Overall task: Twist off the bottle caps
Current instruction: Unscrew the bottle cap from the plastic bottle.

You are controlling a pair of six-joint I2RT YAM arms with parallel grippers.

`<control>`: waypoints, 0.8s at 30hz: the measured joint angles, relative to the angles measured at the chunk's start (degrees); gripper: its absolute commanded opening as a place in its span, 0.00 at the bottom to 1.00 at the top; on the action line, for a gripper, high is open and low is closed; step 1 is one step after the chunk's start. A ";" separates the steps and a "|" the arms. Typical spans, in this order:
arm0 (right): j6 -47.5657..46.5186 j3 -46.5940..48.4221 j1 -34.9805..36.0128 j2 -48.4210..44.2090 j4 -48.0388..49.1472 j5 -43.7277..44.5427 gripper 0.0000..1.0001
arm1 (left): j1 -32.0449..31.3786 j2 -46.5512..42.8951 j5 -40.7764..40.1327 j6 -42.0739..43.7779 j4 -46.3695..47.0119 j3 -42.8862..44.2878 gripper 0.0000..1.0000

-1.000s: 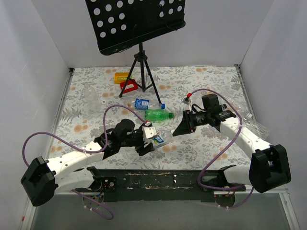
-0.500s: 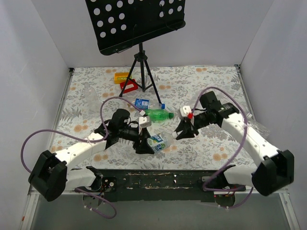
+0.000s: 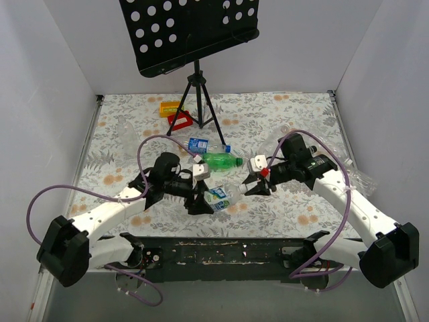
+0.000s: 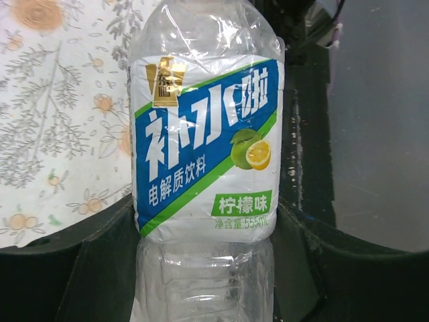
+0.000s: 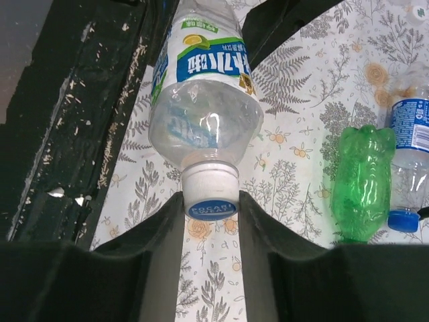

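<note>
Overhead view, lower centre: labelled bottle [image 3: 220, 195] held off the worktop [image 3: 295, 114] between the two arms, long axis roughly horizontal across the frame, neck end toward the right. Left tool [image 3: 203, 198] clamped around the bottle's body at the label, fingers half spread to suit that width; in the left wrist view, dark fingers against both flanks of the label band. Right tool [image 3: 253, 182] pinched narrow on the cap [image 5: 210, 196], a white screw cap with a blue face, at lower centre of the right wrist view, wedged between the two fingertips and touching both. Cap thus directly in line with the right tool, on the bottle's own axis; body and base away from it, toward the left arm. Right arm nearer to the cap, left arm nearer to the base. Judged stage: both ends gripped, cap seated on the neck, unscrewing under way. Coming move probably a further rotation of the right tool about the bottle's long axis, with the left tool as counter-hold; any tilt between wrist axis and bottle axis apt to cause slipping on the thin, crushable wall. Upper centre of the overhead view: green bottle [image 3: 221, 161] and a second labelled bottle [image 3: 198, 143], blue-capped, lying on the worktop near each other, apart from both tools.
</note>
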 measured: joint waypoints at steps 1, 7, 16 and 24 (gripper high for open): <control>1.84 0.00 -0.09 0.00 0.59 -0.61 0.64 | -0.35 -1.40 -1.44 0.72 0.13 -0.52 0.00; 10.62 0.52 -0.57 0.68 0.85 -2.25 0.81 | -4.07 -6.34 -13.27 3.54 1.31 -2.60 0.00; 11.98 5.11 -3.91 2.40 -8.85 -2.43 0.83 | -13.62 -10.56 -32.98 6.75 1.27 -4.87 0.00; 25.22 2.45 -9.46 1.03 -4.24 -5.42 0.78 | -22.69 -12.13 -46.99 7.17 1.51 -5.07 0.00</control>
